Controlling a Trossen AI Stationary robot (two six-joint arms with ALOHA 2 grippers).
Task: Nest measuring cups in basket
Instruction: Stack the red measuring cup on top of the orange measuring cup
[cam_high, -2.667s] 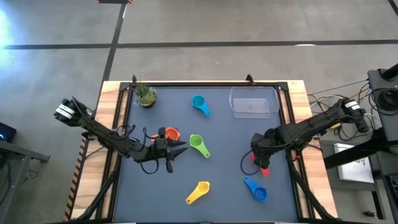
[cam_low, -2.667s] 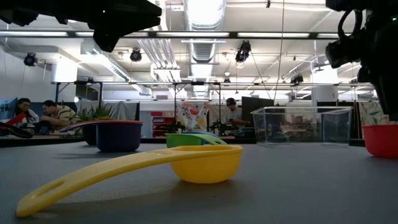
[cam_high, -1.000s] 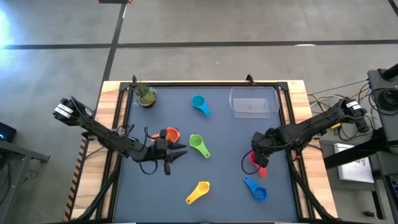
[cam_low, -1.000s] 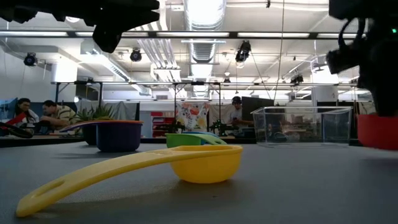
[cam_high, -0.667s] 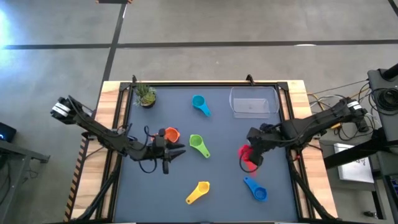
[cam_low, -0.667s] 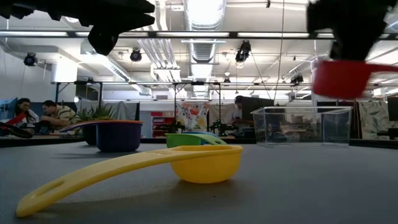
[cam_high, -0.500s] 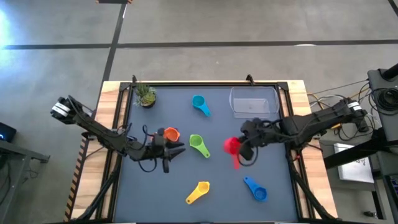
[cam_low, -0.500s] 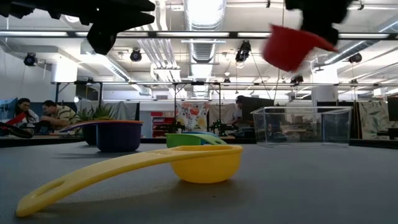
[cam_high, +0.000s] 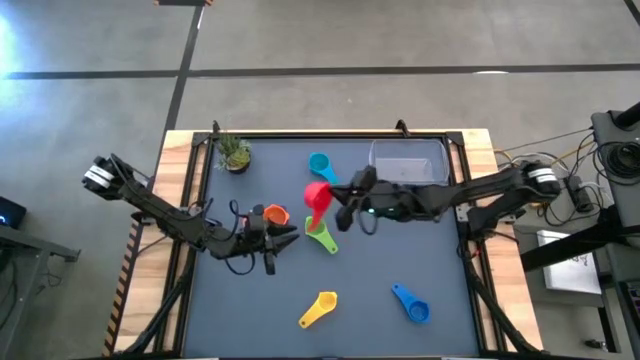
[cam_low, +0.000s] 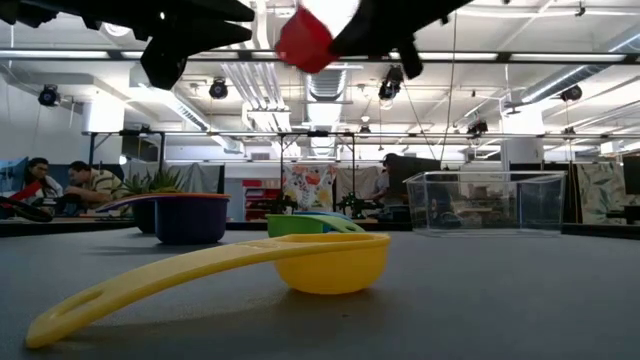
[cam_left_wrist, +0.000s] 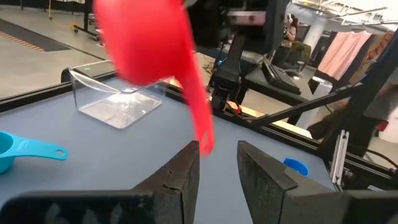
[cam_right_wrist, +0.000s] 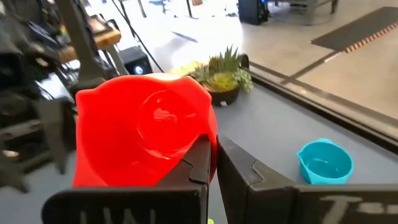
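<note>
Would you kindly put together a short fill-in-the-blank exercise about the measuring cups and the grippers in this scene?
1. The right gripper holds the ____ cup in the air above the table.
2. The clear basket holds ____ cups.
3. The left gripper hovers beside the ____ cup, holding nothing.
4. The yellow cup and the blue cup lie near the table's ____ edge in the high view.

Missing words: red; no; orange; bottom

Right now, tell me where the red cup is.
The red cup is held in the air by the right end effector, mid-table in the high view, between the teal cup and green cup.
</note>
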